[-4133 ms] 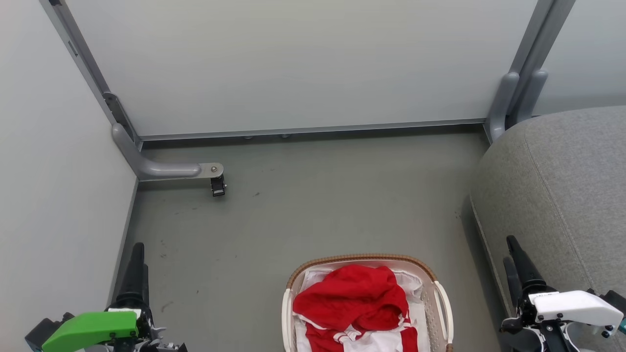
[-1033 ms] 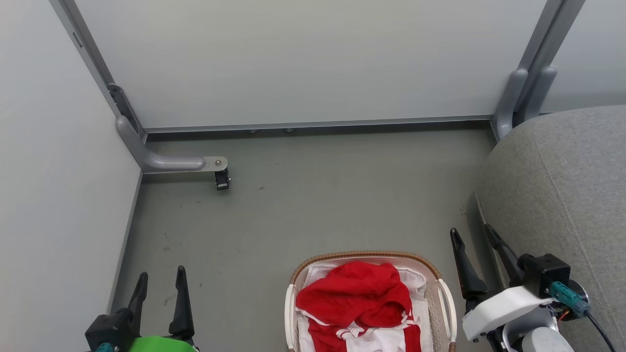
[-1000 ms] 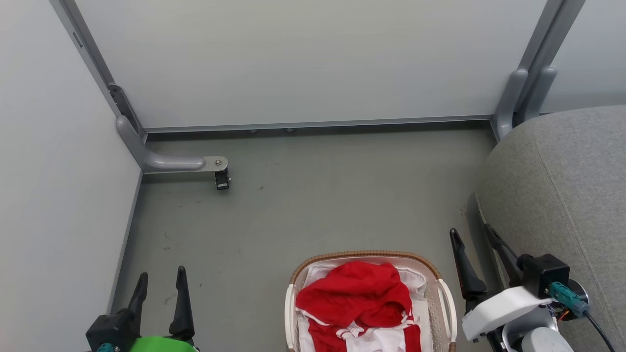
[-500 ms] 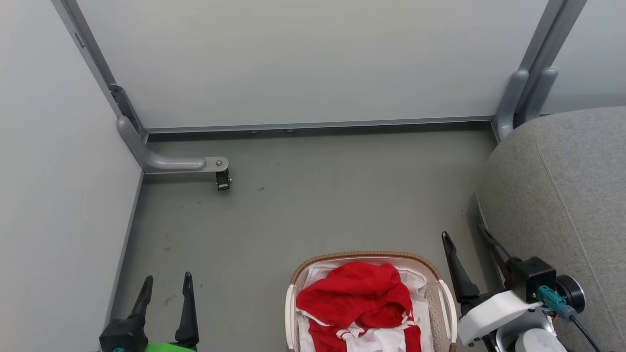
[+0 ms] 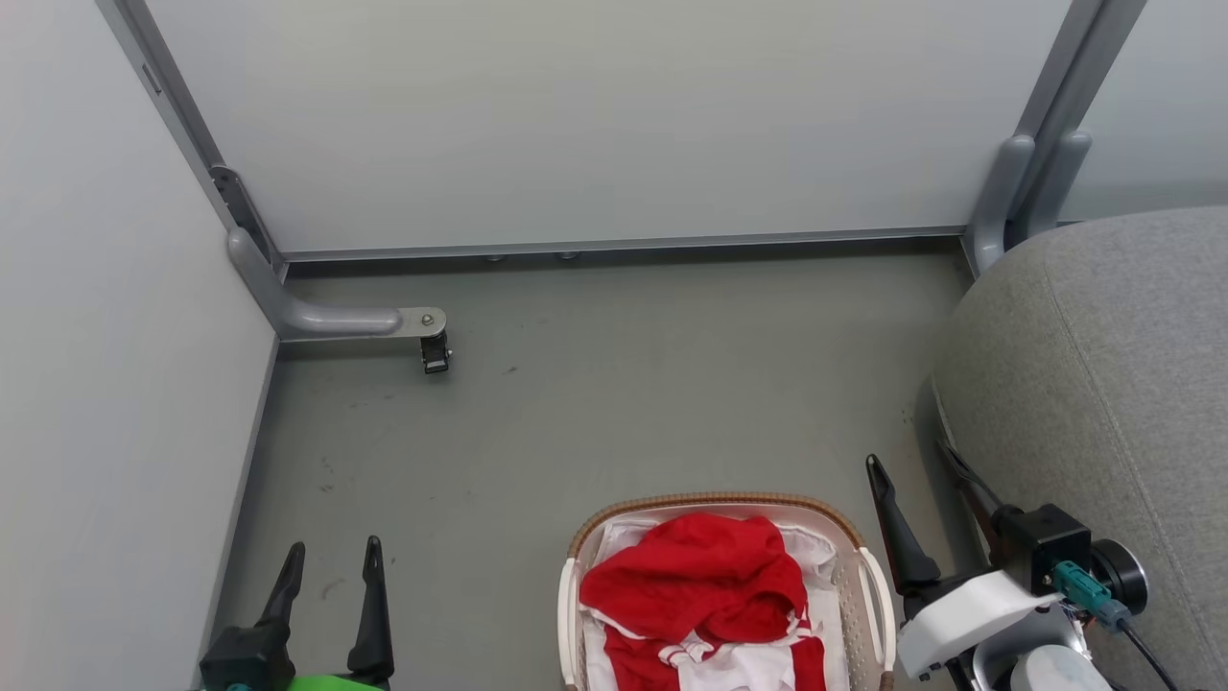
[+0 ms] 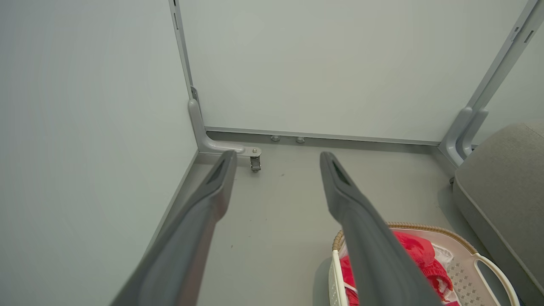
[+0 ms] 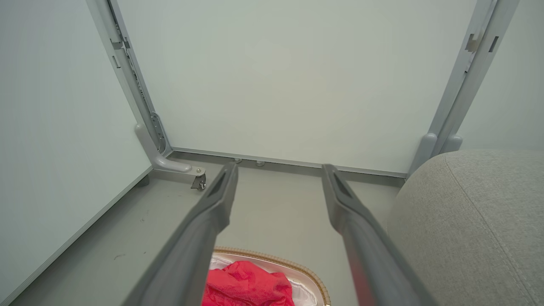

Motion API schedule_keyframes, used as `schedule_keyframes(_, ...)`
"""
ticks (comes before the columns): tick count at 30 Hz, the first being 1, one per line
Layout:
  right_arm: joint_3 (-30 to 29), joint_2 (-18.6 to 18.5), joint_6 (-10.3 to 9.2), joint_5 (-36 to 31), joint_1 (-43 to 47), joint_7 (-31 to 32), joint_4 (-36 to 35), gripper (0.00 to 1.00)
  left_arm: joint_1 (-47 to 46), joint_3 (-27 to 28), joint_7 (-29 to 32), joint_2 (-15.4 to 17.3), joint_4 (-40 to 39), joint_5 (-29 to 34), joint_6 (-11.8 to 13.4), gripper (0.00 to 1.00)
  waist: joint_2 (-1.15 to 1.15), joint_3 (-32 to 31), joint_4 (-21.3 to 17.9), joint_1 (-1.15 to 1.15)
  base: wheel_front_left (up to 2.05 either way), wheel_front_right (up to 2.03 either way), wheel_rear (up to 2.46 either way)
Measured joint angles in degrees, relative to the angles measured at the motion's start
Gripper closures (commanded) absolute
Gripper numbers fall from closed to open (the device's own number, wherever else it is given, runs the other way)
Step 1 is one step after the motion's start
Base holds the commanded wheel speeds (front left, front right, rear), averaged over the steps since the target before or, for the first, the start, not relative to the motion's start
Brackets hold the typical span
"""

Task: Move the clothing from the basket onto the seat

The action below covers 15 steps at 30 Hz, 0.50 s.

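Note:
Red clothing (image 5: 698, 585) with white trim lies heaped in the cream basket (image 5: 712, 505) on the floor at the bottom centre of the head view, on a white liner. The basket (image 6: 488, 263) and clothing (image 6: 414, 248) also show at the lower right of the left wrist view. My left gripper (image 5: 334, 549) stands open above the floor, well left of the basket, holding nothing. Between basket and grey seat (image 5: 1113, 384), my right gripper (image 5: 909, 464) is open and empty, just right of the basket's handle. In the right wrist view the clothing (image 7: 248, 287) lies below the fingers.
Pale partition walls close the space at the back and left. A grey metal foot with a small caster (image 5: 435, 355) juts onto the floor at the back left. Grey posts (image 5: 1031, 182) stand at the back right by the seat. Grey floor (image 5: 624, 403) stretches beyond the basket.
Both grippers turned from edge-on to showing two spread fingers. The right one shifted left toward the basket, the left one moved right and lower. Since half a second ago almost nothing moved.

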Motion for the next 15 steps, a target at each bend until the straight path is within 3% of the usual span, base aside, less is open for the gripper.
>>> schedule_keyframes(7, -0.31, 0.00, 0.00, -0.16, -0.13, 0.00, -0.81, 0.00, -0.16, -0.73, 0.00, 0.00, -0.81, 0.53, 0.00, 0.00, 0.00, 1.18, -0.06, 0.00, 0.00, 0.00, 0.00)
schedule_keyframes(15, -4.33, 0.01, 0.01, -1.02, -4.17, -0.01, -3.67, 0.00, -5.86, -3.31, -0.01, 0.02, -1.19, 5.39, -0.52, 0.00, 0.00, 5.46, -0.50, 0.00, 0.00, 0.00, 0.00)
